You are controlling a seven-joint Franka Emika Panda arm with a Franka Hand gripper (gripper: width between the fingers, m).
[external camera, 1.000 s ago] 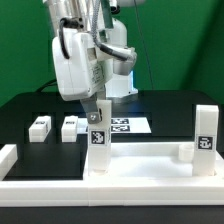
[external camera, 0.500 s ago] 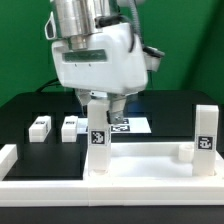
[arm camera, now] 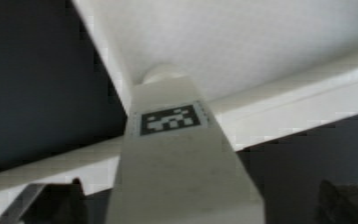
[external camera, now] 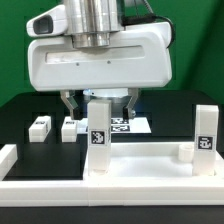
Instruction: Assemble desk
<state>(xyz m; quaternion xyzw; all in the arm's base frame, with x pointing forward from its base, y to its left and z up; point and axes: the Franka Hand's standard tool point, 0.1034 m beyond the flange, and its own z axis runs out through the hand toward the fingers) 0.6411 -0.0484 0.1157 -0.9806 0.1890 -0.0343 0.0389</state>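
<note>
desk top [external camera: 150, 168]: tray-like, lower centre-right of the exterior view, on the black counter [external camera: 170, 108]; long axis runs side to side across the frame.
on tray: left leg [external camera: 98, 140] and right leg [external camera: 205, 135] stand upright at its two ends, long axes vertical, tags facing the camera.
around: outer loose leg [external camera: 39, 127] and inner loose leg [external camera: 70, 127] at mid left, apart from the tray; marker board [external camera: 135, 125] behind the left leg.
gripper [external camera: 99, 104]: top centre, blocks the background; fingers [arm camera: 43, 203] apart, one on each side of the left leg's top, gaps visible in the wrist view.
</note>
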